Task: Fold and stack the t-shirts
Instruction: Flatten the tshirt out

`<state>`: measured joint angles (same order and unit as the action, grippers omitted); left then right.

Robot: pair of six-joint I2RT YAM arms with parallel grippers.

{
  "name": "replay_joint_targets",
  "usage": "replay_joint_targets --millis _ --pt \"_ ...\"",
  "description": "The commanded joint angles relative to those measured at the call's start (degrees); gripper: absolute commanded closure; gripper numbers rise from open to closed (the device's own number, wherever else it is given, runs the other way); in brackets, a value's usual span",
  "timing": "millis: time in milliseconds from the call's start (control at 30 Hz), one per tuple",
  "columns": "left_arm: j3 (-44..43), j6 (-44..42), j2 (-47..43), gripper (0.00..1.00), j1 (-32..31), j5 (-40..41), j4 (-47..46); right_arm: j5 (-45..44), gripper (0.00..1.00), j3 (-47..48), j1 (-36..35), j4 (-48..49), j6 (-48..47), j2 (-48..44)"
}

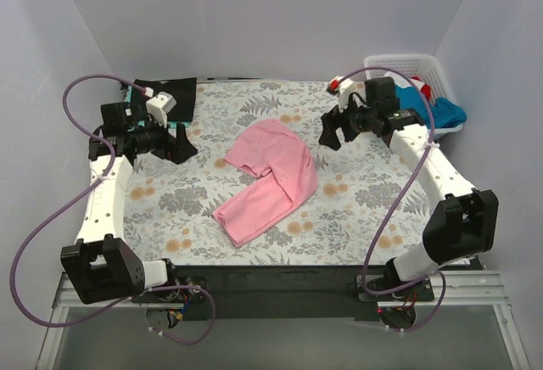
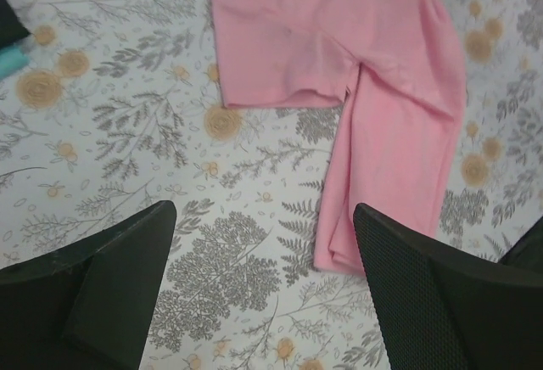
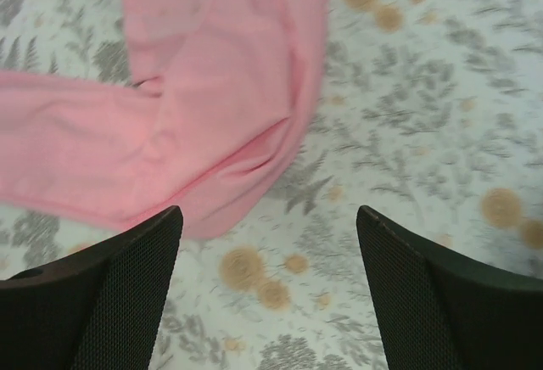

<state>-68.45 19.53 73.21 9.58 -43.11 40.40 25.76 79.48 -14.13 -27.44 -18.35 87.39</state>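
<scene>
the pink t-shirt [image 1: 271, 179] lies mid-table on the floral tablecloth [image 1: 170, 204], folded into a bent, rumpled l-shape. the left gripper [image 1: 185, 145] hovers near its left side and the right gripper [image 1: 331, 135] near its far right corner. both arms reach forward, jaws spread wide and empty.

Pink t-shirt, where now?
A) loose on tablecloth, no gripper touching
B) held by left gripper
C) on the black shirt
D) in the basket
A: the pink t-shirt lies on the tablecloth, with the left gripper and right gripper both open and off it.
</scene>
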Motion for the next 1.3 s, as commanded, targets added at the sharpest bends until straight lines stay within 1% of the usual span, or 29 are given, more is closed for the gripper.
replay_joint_targets --millis 0,33,67,100,133,167,200,233,300,333,400,467,533,633,700,733,800,833,900,933,1033,1067,1133,1167,1200,1233,1267 --pt "2.2 -17.1 -0.5 0.16 -3.2 -2.0 10.6 7.7 0.14 -4.6 -4.8 -9.1 -3.9 -3.7" --pt "4.7 -18.2 -0.7 0.19 -4.7 -1.3 10.7 7.7 0.17 -7.8 -5.5 -9.3 -4.0 -3.7" --pt "6.7 -18.8 -1.2 0.20 -6.7 -0.4 9.4 7.6 0.18 -9.9 -6.9 -9.2 -4.1 -3.8" --pt "8.7 -18.0 -2.5 0.22 -11.6 2.7 7.3 6.9 0.19 -11.4 -7.6 -8.7 -4.1 -3.6" --pt "12.9 -17.6 -3.2 0.23 -13.7 3.9 2.0 6.6 0.20 -13.7 -8.2 -8.3 -3.6 -3.2" --pt "14.5 -17.2 -3.6 0.24 -15.4 4.9 -0.9 6.0 0.20 -14.5 -9.0 -7.8 -3.1 -2.0" --pt "15.7 -16.6 -3.7 0.25 -18.6 5.8 -4.1 4.9 0.21 -15.1 -9.2 -7.3 -2.1 -1.1" --pt "16.9 -15.6 -2.6 0.26 -20.1 8.0 -9.8 4.2 0.24 -15.8 -9.2 -5.9 -1.5 -0.2" --pt "17.2 -15.1 0.0 0.28 -23.6 10.6 -13.8 2.0 0.26 -16.0 -9.2 -4.9 -0.3 3.2" --pt "16.6 -14.9 3.7 0.29 -24.5 11.2 -16.6 1.6 0.27 -15.9 -9.2 -4.2 0.2 4.4" --pt "14.8 -14.2 7.4 0.31 -26.3 12.6 -19.4 1.0 0.29 -15.2 -9.2 -2.8 2.2 7.0" --pt "14.3 -12.9 11.4 0.32 -27.2 15.9 -25.3 0.4 0.29 -14.8 -9.2 -0.3 3.5 9.0" --pt "14.0 -14.0 13.7 0.32 -27.6 19.2 -29.7 -0.9 0.30 -14.1 -9.2 1.0 5.3 10.5" --pt "12.4 -15.3 18.9 0.33 -27.8 21.7 -32.8 -4.0 0.35 -12.5 -9.2 3.5 6.7 14.2" --pt "10.6 -16.5 21.7 0.35 -27.7 22.5 -33.4 -6.8 0.41 -9.6 -9.1 4.1 6.9 18.1" --pt "10.2 -17.0 22.6 0.37 -27.7 22.5 -33.6 -7.5 0.47 -8.4 -9.0 4.1 6.9 19.6" --pt "9.2 -17.6 24.9 0.39 -27.7 23.0 -33.9 -9.6 0.54 -5.6 -8.5 4.1 6.8 23.8" --pt "8.3 -17.7 25.7 0.41 -27.8 23.2 -33.9 -10.3 0.60 -2.3 -8.5 4.0 6.5 25.1" --pt "7.7 -18.2 27.1 0.44 -27.7 24.2 -34.0 -13.0 0.66 1.1 -8.3 4.0 4.7 29.1" --pt "7.6 -18.4 28.4 0.45 -27.7 24.7 -34.2 -13.7 0.71 5.4 -8.3 4.0 3.9 30.5" --pt "7.8 -19.3 30.1 0.55 -27.6 25.7 -33.3 -16.7 0.79 13.0 -8.2 4.1 -0.1 36.3" --pt "8.2 -19.4 30.2 0.59 -27.7 25.2 -32.2 -16.6 0.80 18.5 -8.3 4.1 -1.1 39.1" --pt "8.4 -20.8 30.4 0.63 -27.8 24.2 -28.6 -16.2 0.78 23.8 -8.3 4.2 -3.6 41.7" --pt "8.1 -20.5 30.7 0.65 -27.8 23.7 -26.8 -16.7 0.76 30.0 -8.3 4.2 -4.0 43.9" --pt "7.7 -20.3 30.6 0.74 -27.8 23.3 -24.7 -17.6 0.73 32.7 -8.3 3.8 -4.4 44.8" --pt "7.4 -20.0 30.4 0.76 -27.8 21.2 -20.1 -17.8 0.65 35.6 -8.3 3.4 -5.5 45.3" --pt "7.1 -18.4 29.1 0.78 -27.9 19.9 -18.1 -17.9 0.59 37.7 -8.3 2.7 -6.1 45.2"
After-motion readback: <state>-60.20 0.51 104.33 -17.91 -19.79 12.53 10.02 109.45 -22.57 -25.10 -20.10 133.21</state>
